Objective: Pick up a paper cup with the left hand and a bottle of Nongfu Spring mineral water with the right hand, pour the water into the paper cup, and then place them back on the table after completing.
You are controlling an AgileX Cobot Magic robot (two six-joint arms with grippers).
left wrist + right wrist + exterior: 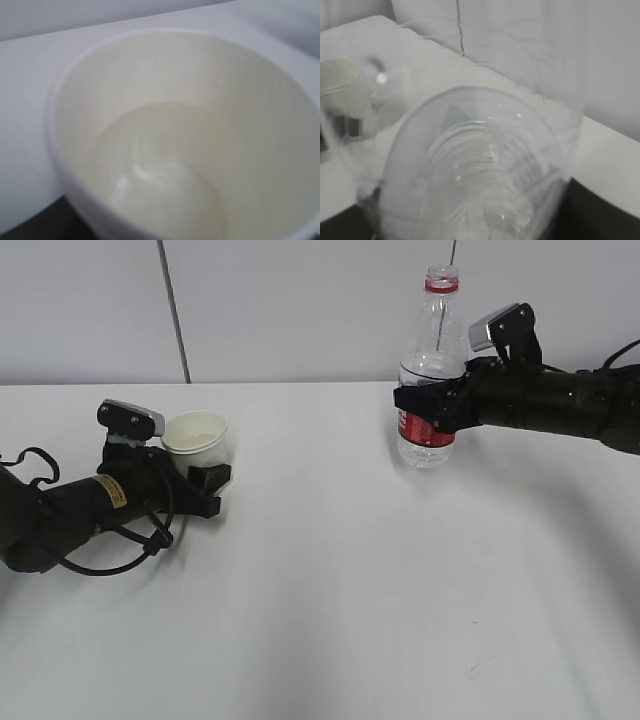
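The white paper cup (198, 438) sits low at the left of the table (320, 590), and my left gripper (207, 470) is shut on its lower half. In the left wrist view the cup (175, 125) fills the frame, with a shallow pool of clear water (160, 175) in it. My right gripper (427, 410) is shut on the red label of the Nongfu Spring bottle (432, 360). The bottle is upright and uncapped, its base clear of the tabletop. In the right wrist view the clear bottle (470, 165) blocks most of the frame, with a dark finger (600, 210) beside it.
The white table stretches wide between and in front of the two arms. A pale wall (300, 310) rises behind its back edge. A black cable (110, 560) loops beside the left arm.
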